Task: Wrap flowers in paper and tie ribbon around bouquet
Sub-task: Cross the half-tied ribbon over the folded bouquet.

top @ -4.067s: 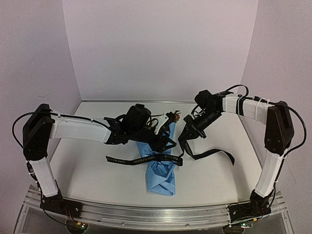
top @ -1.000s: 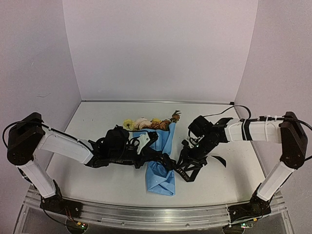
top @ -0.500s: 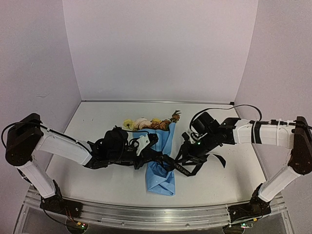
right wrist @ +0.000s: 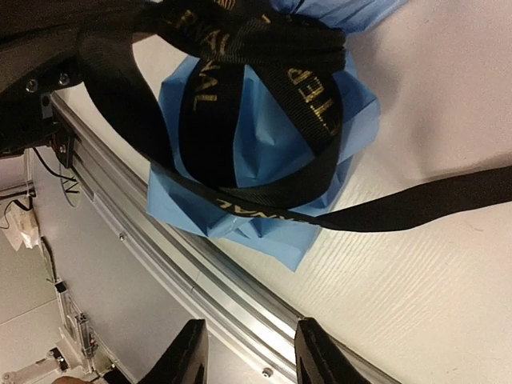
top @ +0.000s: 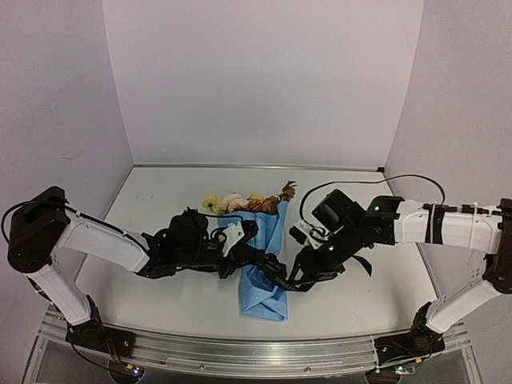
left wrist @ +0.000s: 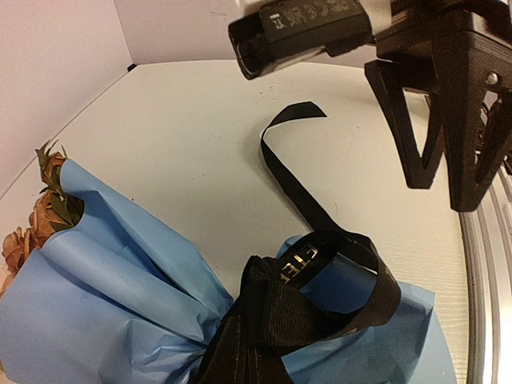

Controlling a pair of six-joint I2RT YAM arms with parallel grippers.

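Centrally in the top view, the bouquet lies on the desk, with the ribbon looped loosely round its waist: tying is in hand. Left pincer shut, possibly on ribbon; right pincer part-open, empty. Next move: catch the free tail and pull snug.

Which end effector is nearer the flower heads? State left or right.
Left. The left end effector sits at the pinched middle of the paper, just below the flower heads; the right end effector is farther, to the right of the paper.
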